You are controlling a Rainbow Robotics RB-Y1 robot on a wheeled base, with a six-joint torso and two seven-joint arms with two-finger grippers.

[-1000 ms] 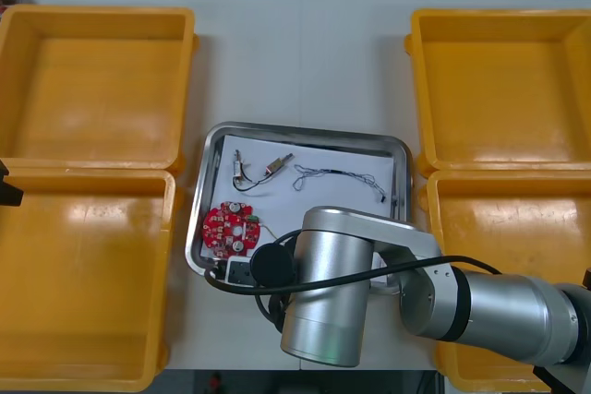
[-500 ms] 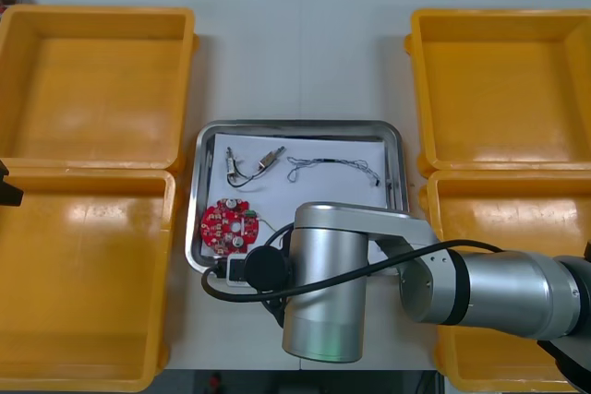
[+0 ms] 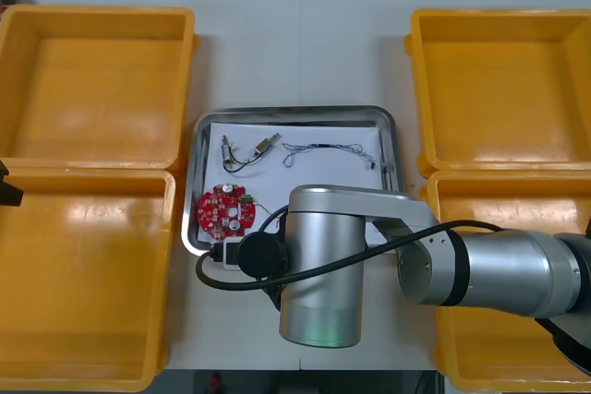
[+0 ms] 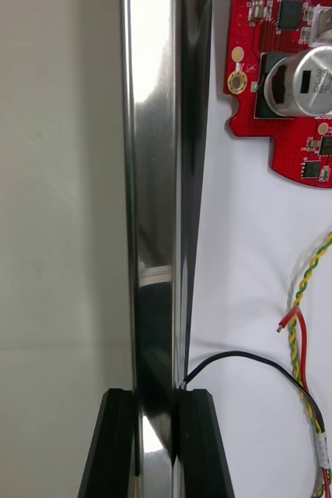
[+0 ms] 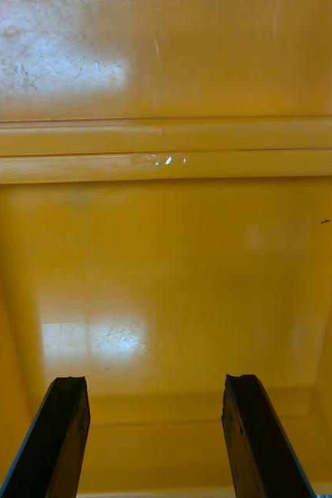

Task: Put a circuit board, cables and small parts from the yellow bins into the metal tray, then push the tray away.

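Presently: metal tray (image 3: 294, 113) holds circuit board (image 3: 225, 210), cables (image 3: 325, 147), small metal parts (image 3: 268, 143). Right gripper (image 4: 156, 397) clamps its near rim; left gripper (image 5: 156, 381), fingers wide, over a yellow bin (image 5: 166, 257). Push outstanding.

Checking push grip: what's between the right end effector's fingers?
The shiny rim of the metal tray, seen in the right wrist view: the right end effector is shut on it, one finger outside, one inside.
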